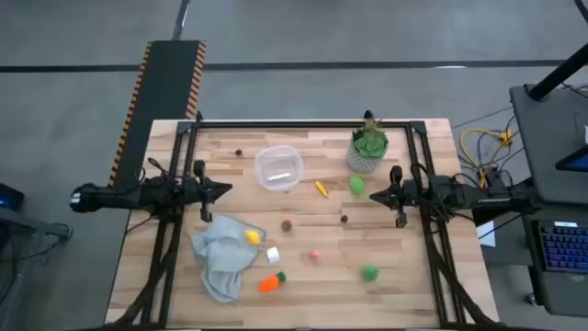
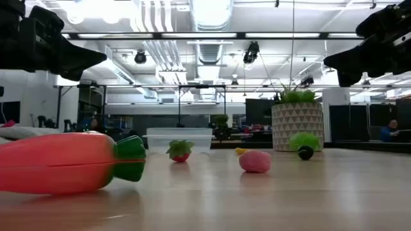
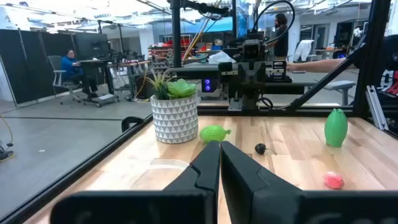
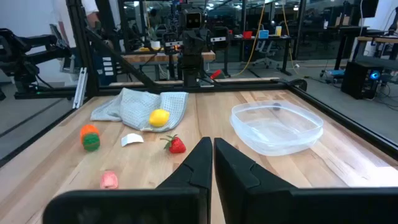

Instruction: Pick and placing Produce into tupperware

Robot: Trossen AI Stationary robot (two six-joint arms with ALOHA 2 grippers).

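Over on the left, our left gripper (image 1: 224, 189) hangs above the table's left edge, fingers clenched tight on nothing. Below it lies the grey cloth (image 1: 219, 258) with the lemon (image 1: 252, 237) resting on its edge, and that is our first worry: pinch there and we may catch fabric and drag the whole rag along. Just beside it sit the small white cube (image 1: 273, 255) and the carrot (image 1: 268, 284); a careless grab could take the cube, which is no produce.

Moving to the middle, the clear tub (image 1: 278, 168) stands empty near the back. It looks light, so a bump on the rim could slide it.

Further right, the strawberry (image 1: 287, 224), the pink piece (image 1: 314, 255) and the green pieces (image 1: 369, 272) are small and round; they may roll away from closing fingers.

On the right, our right gripper (image 1: 374, 196) is likewise shut and empty, close to the potted plant (image 1: 367, 149), which a reach could knock.
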